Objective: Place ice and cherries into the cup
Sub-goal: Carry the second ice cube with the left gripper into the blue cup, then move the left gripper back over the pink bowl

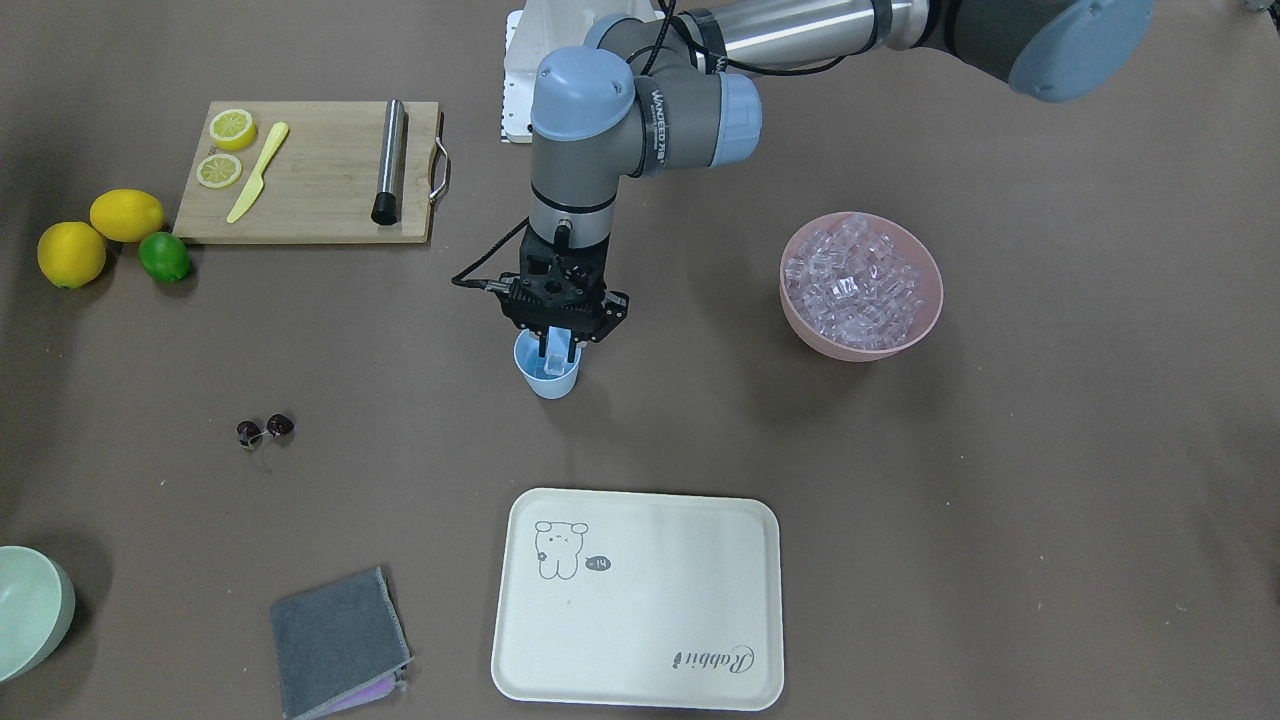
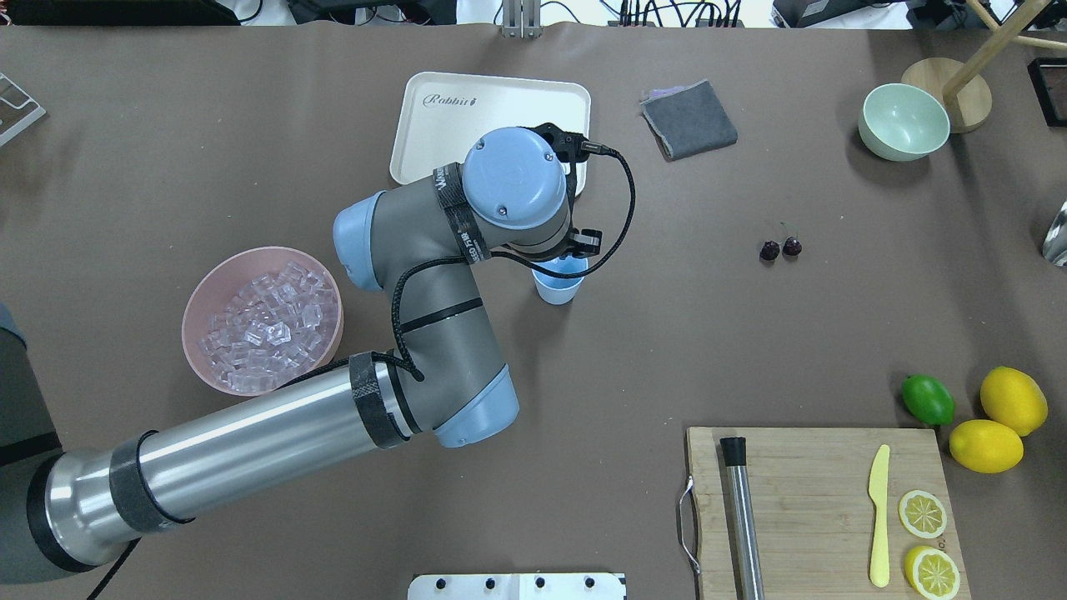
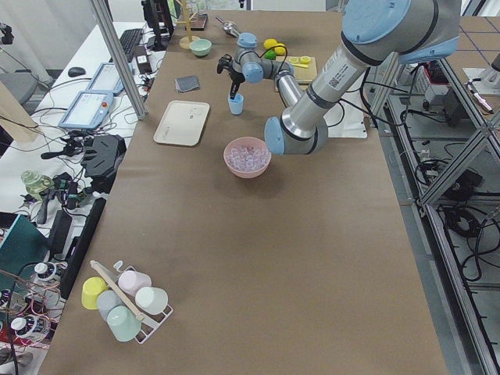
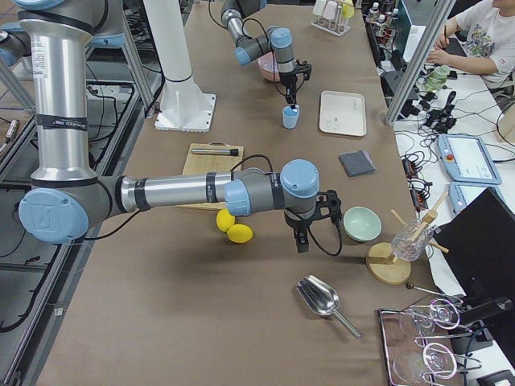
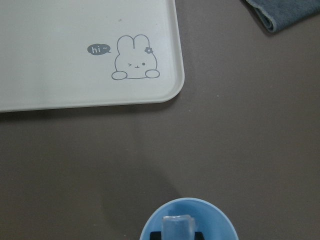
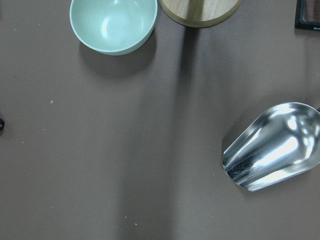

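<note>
The light blue cup (image 1: 548,380) stands mid-table; it also shows in the overhead view (image 2: 558,288). My left gripper (image 1: 560,352) points straight down into the cup's mouth and is opening to let go of one clear ice cube (image 5: 178,227), just inside the cup's rim (image 5: 187,204). The heap of ice (image 1: 855,280) fills the pink bowl (image 1: 862,350) beside the left arm. The two dark cherries (image 1: 265,430) lie on the table, apart from the cup. My right gripper (image 4: 302,244) hovers over the table near a green bowl; I cannot tell whether it is open or shut.
A cream tray (image 1: 640,600) lies past the cup. There is also a grey cloth (image 1: 340,640), a pale green bowl (image 1: 30,610), a cutting board (image 1: 310,170) with lemon slices, knife and metal rod, lemons and a lime (image 1: 165,257), and a metal scoop (image 6: 272,150).
</note>
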Tool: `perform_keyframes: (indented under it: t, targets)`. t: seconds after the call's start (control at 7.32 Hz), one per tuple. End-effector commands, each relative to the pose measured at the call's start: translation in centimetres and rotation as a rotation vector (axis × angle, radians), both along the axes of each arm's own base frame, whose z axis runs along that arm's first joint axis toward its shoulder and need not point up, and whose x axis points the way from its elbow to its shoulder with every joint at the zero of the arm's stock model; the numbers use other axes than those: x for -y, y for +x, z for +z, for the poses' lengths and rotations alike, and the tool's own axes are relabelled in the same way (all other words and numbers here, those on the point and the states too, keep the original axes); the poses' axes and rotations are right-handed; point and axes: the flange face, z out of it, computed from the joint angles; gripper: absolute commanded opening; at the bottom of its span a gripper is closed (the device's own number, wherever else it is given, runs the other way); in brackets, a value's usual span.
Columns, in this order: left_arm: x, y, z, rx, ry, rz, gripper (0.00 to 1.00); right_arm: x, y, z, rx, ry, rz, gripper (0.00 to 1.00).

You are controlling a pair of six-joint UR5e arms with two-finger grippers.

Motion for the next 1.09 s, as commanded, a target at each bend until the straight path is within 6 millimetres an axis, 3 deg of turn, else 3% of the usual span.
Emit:
perform_keyframes:
  t: [0.0,0.14,0.27,0.41,0.55,0.82,0.96]
  targets:
    - [0.0,-0.3,-0.3,-0.005,0.008,-0.01,0.97,0.1,0.0,0.1,0.0,-0.001,0.001,1.0]
    - [0.8,-3.1,-0.6,-0.024,0.023,-0.025,0.97,0.2,0.0,0.0,0.001,0.001,0.0,1.0]
    - [1.6,-7.9,4.3,-0.028,-0.021,-0.011,0.97,0.2,0.0,0.0,0.0,0.001,0.0,1.0]
    - [0.9,-13.5,9.4,-0.021,-0.027,0.005,0.97,0.6,0.0,-0.5,-0.001,0.011,0.001,1.0]
    - [-1.0,-17.4,13.8,-0.001,-0.042,-0.007,0.97,0.8,0.0,-0.7,-0.006,0.016,0.002,1.0]
    - [-3.2,-20.4,21.6,0.077,-0.116,-0.021,0.97,2.0,0.0,-2.1,-0.011,0.045,0.003,1.0]
    - [-3.8,-21.1,23.1,0.087,-0.123,-0.019,0.97,2.3,-0.1,-2.3,-0.012,0.049,0.002,1.0]
